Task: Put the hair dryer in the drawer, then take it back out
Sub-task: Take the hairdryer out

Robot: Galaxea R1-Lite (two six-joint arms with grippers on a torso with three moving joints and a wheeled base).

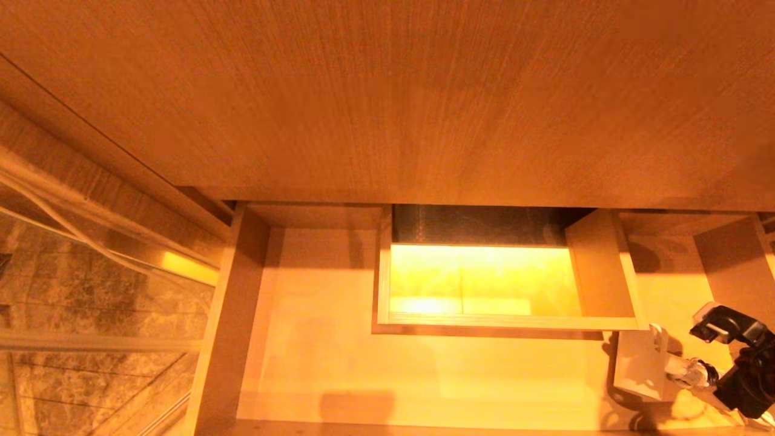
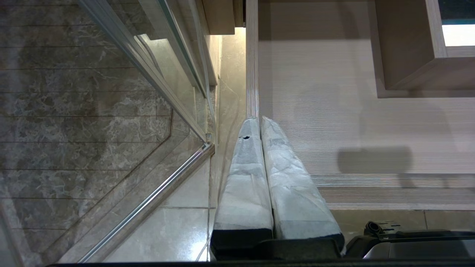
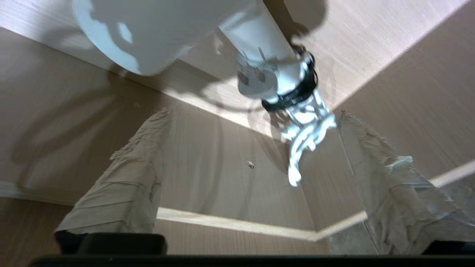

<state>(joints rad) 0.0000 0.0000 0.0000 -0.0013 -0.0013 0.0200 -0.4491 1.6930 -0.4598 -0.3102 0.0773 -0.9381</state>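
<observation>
The drawer (image 1: 224,315) stands pulled out below me, wide and shallow, in light wood grain. The white hair dryer (image 1: 639,363) lies on the drawer's floor in its right front corner. In the right wrist view the hair dryer (image 3: 156,29) has its handle and bundled cord (image 3: 304,129) pointing toward my gripper. My right gripper (image 3: 252,115) is open, its taped fingers (image 3: 126,185) spread wide on either side of the cord and touching nothing. In the head view the right gripper (image 1: 705,357) sits just right of the dryer. My left gripper (image 2: 259,122) is shut and parked by the drawer's left side.
A boxed rectangular cutout (image 1: 484,284) takes up the drawer's middle back. A tall wood panel (image 1: 387,91) rises above the drawer. To the left are a glass partition with a metal rail (image 2: 156,193) and marble tiles (image 1: 91,290).
</observation>
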